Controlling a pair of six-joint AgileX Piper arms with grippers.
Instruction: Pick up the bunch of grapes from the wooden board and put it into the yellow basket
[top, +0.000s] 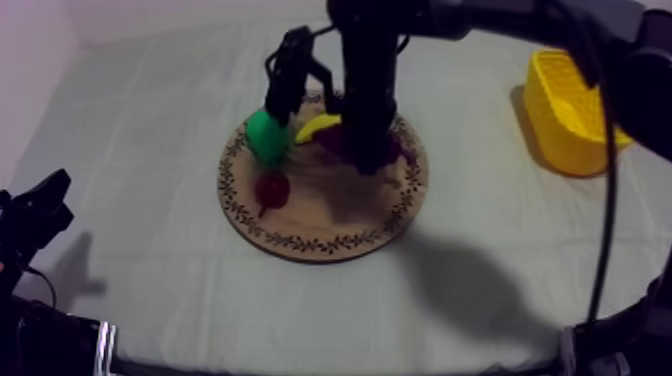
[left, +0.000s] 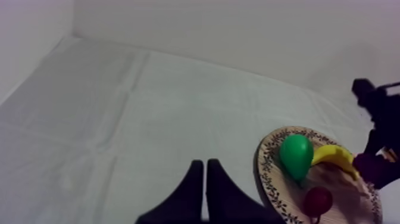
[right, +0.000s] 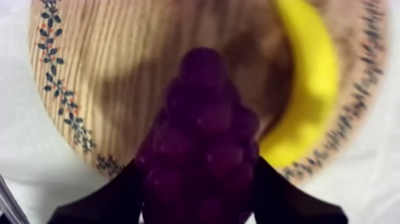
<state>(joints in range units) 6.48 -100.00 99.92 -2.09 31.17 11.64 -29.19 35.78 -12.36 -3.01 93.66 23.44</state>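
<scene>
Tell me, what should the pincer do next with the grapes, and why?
Probably lift straight up a little. The right pincer is shut on both sides of the bunch of grapes, which sits low over the wooden board beside the banana; rising first should clear them before heading to the yellow basket.

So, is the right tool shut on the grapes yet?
Shut: the right tool presses against the grapes from both sides, over the board.

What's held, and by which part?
Right gripper holds the bunch of grapes by its wide end, a finger on each side. Left gripper: nothing.
</scene>
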